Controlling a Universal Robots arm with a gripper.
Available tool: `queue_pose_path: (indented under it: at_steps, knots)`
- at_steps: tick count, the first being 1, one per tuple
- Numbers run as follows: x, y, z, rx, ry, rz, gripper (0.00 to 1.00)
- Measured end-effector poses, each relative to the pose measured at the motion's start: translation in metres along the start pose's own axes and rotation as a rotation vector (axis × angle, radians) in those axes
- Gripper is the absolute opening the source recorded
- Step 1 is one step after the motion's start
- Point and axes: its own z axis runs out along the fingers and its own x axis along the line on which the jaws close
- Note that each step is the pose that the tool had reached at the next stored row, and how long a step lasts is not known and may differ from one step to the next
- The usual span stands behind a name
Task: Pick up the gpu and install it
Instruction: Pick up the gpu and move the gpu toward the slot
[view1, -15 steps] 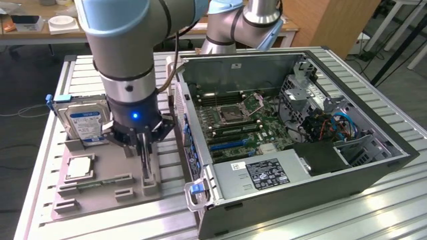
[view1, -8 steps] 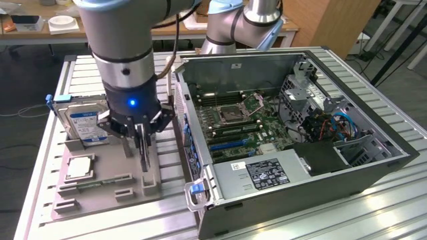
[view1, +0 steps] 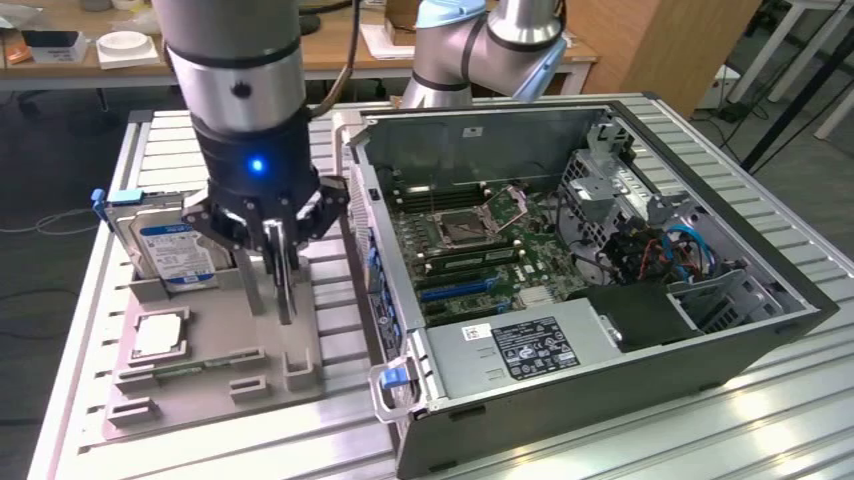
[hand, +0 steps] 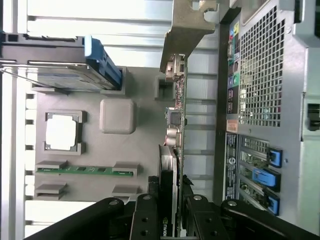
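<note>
By the exterior view's left, the hard drive (view1: 171, 252) stands on edge in a slot at the far-left corner of the tray (view1: 214, 375). Nearer along that side the CPU (view1: 158, 335) lies flat in a recess, and a memory stick (hand: 82, 170) sits in clips toward the tray's near edge. The tray probably holds each part in a fixed pose so that it can be taken from above.

Along the tray's edge next to the case, the gpu (view1: 283, 295) stands with its board vertical. The tool (view1: 276, 250) reaches straight down over it, mostly closed. One of its fingers (hand: 144, 215) lies on each face of the card, gripping the upper edge. Holding the thin board by its flat faces likely gives a steady hold and leaves the lower edge free. Whether that lower edge rests in the tray or hangs just clear cannot be told.

The card's long axis appears level, parallel to this tray edge and to the case's rear panel. It runs from the worktop's near side toward its far side. The bracket (hand: 189, 30) is at the far end, standing upright, and the exterior view has it hidden behind the tool.

At the exterior view's right, the case (view1: 641, 390) lies on its side on the worktop (view1: 694, 450), just beside the tray, with its rear panel toward the tray. Its open side is up, so the motherboard (view1: 467, 235) faces upward, which suits a card carried edge down.
</note>
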Motion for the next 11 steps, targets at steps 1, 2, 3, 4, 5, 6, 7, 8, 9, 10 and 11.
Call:
queue_pose_path:
  at_steps: [1,2,3,4,5,6,7,8,9,10,11]
  knots:
    - [0.000,0.0002,-0.0045,-0.0001,0.0000,0.000,0.27]
    - [0.000,0.0004,-0.0094,0.0000,0.0000,0.000,0.27]
    - [0.000,0.0006,-0.0139,0.0000,0.0000,0.000,0.27]
    - [0.000,0.0009,-0.0184,0.0000,0.0000,0.000,0.27]
    - [0.000,0.0010,-0.0227,0.0000,0.0000,0.000,0.27]
    - [0.000,0.0013,-0.0272,0.0000,0.0000,0.000,0.27]
    - [0.000,0.0015,-0.0317,-0.0001,0.0000,0.000,0.27]
    - [0.000,0.0017,-0.0366,0.0000,0.0000,0.000,0.27]
    - [0.000,0.0019,-0.0412,0.0000,0.0001,0.000,0.27]
    - [0.000,0.0021,-0.0456,0.0000,0.0000,0.000,0.27]
    - [0.000,0.0023,-0.0501,0.0000,0.0000,0.000,0.27]
